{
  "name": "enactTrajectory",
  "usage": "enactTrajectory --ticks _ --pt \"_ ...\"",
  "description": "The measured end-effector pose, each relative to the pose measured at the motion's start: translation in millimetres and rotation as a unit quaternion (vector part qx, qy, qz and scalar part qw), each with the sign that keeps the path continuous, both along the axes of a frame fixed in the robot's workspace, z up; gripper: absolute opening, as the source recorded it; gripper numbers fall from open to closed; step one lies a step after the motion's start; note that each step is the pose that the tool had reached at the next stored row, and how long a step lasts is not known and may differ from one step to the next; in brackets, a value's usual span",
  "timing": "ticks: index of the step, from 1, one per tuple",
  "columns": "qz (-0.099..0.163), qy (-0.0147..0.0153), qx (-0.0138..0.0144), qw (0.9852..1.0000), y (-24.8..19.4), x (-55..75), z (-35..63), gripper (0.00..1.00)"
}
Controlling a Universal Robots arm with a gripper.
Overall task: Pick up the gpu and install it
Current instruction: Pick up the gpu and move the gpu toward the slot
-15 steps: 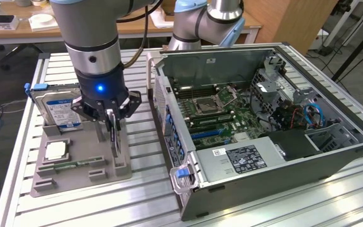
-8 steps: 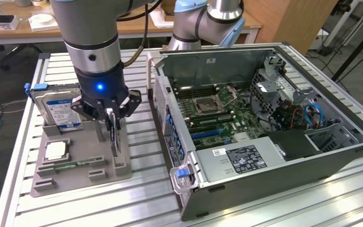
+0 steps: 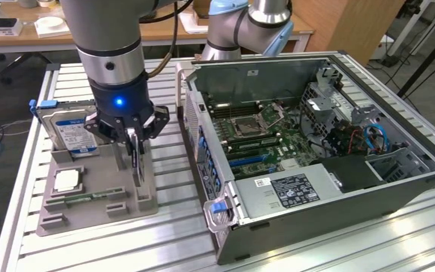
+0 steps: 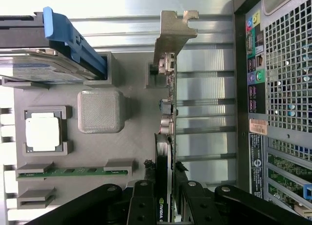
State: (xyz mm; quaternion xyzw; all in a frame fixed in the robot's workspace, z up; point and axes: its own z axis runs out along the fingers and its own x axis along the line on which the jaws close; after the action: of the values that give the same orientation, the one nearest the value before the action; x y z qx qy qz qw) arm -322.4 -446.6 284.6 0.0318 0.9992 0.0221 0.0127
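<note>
The gpu is a thin dark card standing on edge at the side of the grey holder tray nearest the computer. My gripper comes straight down over it and is shut on its upper edge. In the wrist view the black fingers press both faces of the gpu, and its silver bracket sticks out at the far end. I cannot tell whether the card's lower edge still touches the tray. The open computer case lies at the exterior view's right, its motherboard exposed.
On the tray also sit a hard drive with blue rails, a square processor and a green memory stick. A second arm's base stands behind the case. The slatted metal table runs around everything.
</note>
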Motion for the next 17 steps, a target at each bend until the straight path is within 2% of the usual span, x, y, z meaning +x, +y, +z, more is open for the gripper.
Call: enactTrajectory --ticks 17 --pt "0.0 0.0 0.0001 1.0 0.0 0.0 17.8 0.26"
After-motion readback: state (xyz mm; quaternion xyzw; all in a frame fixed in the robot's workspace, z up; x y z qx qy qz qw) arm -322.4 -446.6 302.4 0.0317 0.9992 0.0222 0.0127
